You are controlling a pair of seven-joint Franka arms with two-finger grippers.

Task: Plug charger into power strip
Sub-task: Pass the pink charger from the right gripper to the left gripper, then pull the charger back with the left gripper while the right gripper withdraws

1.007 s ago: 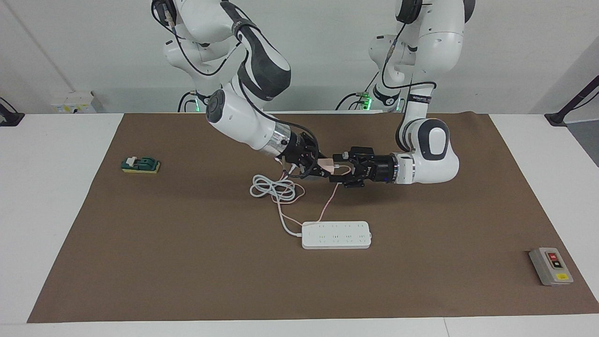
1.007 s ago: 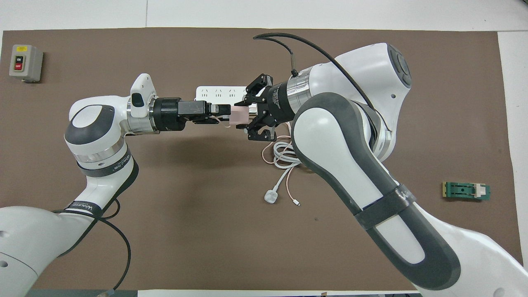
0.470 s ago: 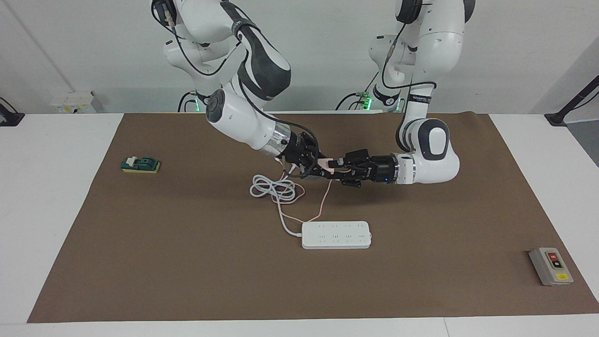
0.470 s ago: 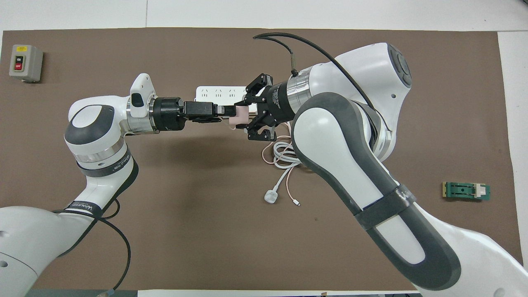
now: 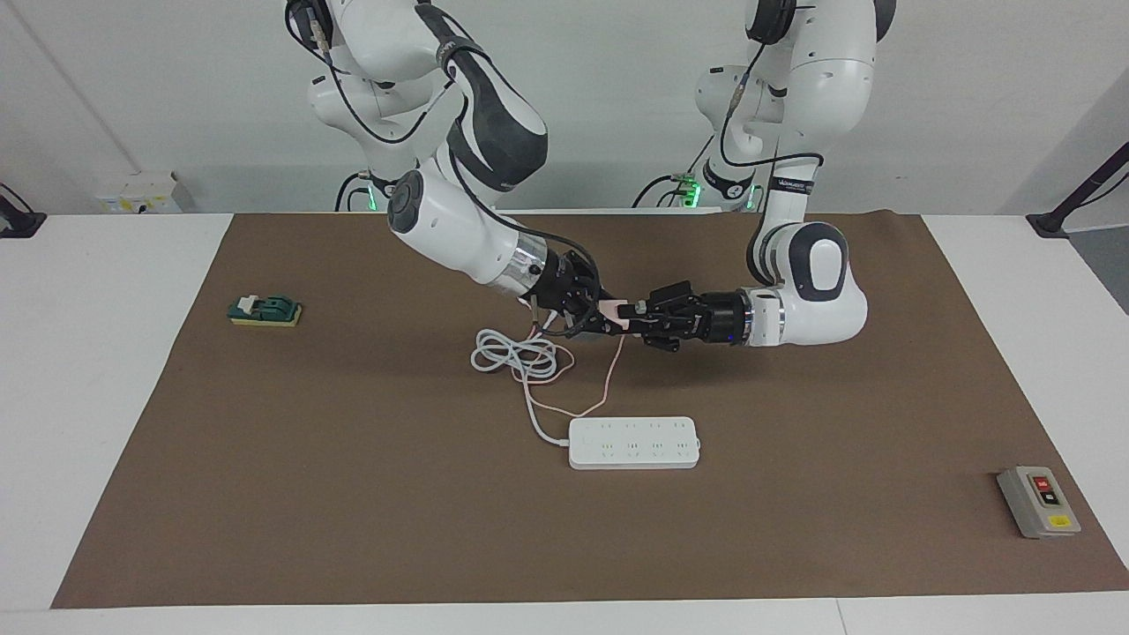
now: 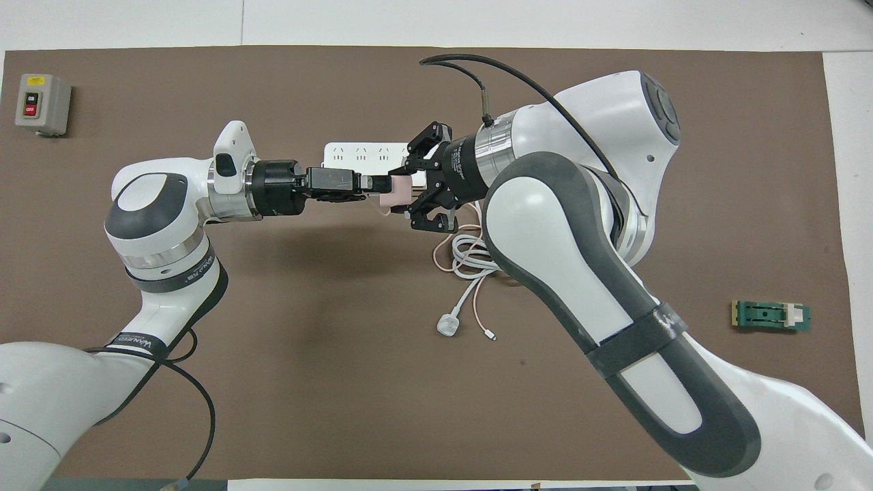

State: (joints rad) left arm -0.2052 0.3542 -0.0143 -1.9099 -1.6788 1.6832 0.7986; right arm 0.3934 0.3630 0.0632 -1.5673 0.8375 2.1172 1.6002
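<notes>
The pale pink charger [image 5: 615, 308] [image 6: 395, 194] hangs in the air between both grippers, over the brown mat. My right gripper [image 5: 605, 316] [image 6: 406, 192] is shut on it from the right arm's end. From the other end my left gripper [image 5: 631, 311] [image 6: 375, 185] is shut on it too. The charger's thin pink cable [image 5: 610, 369] drops to the mat. The white power strip [image 5: 633, 443] [image 6: 365, 151] lies flat on the mat, farther from the robots than the charger. In the overhead view the grippers cover part of it.
The strip's thick white cord [image 5: 512, 353] [image 6: 470, 256] is coiled beside the pink cable, with its white plug [image 6: 447, 324] nearer the robots. A grey button box [image 5: 1038, 501] [image 6: 42, 103] sits at the left arm's end. A small green object [image 5: 265, 310] [image 6: 771, 316] lies at the right arm's end.
My left gripper shut on the charger. The right gripper kept its hold and barely moved.
</notes>
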